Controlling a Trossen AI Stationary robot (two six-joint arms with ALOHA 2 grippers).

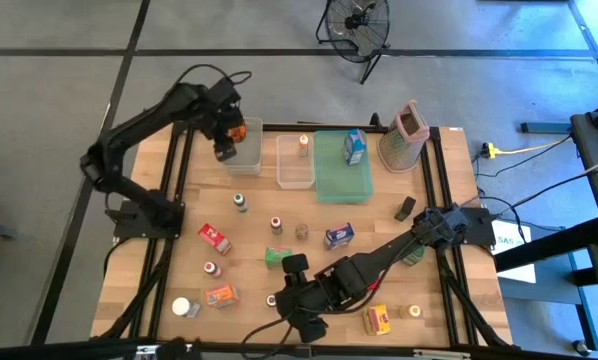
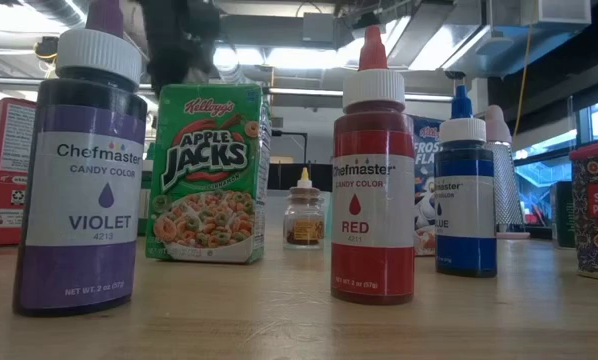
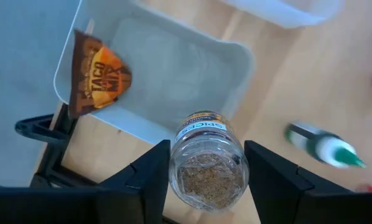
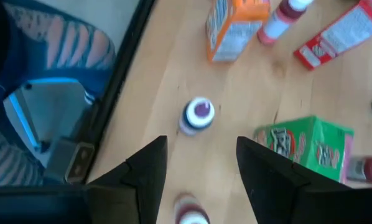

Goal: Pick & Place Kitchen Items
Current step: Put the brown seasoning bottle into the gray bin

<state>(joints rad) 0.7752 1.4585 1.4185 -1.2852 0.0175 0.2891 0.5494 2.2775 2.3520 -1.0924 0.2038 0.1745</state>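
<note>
My left gripper (image 1: pixel 225 148) hangs over the near end of a clear bin (image 1: pixel 245 146) at the table's far left, shut on a clear spice jar (image 3: pixel 208 168) of brown spice. An orange taco mix packet (image 3: pixel 97 73) leans against the bin's wall inside it. Near the table's front edge, my right gripper (image 4: pixel 201 149) stands open above bare wood with nothing between its fingers. Just beyond it stand a violet-capped bottle (image 4: pixel 198 115) and a green cereal box (image 4: pixel 304 146). More small bottles and boxes stand scattered over the near half of the table. My left gripper pinches the spice jar's round body (image 3: pixel 173 177) between its two fingers, one on each side. The fingers come from above, pointing steeply down. The jar is lifted clear, above the bin's near wall and the wood beside it.
A second clear bin (image 1: pixel 295 172) with a small bottle, and a green tray (image 1: pixel 339 180) with a blue carton (image 1: pixel 354 147), sit at the far middle. A metal grater (image 1: pixel 407 135) stands far right. A yellow box (image 1: pixel 378 320) and a blue box (image 1: pixel 339 236) flank my right arm.
</note>
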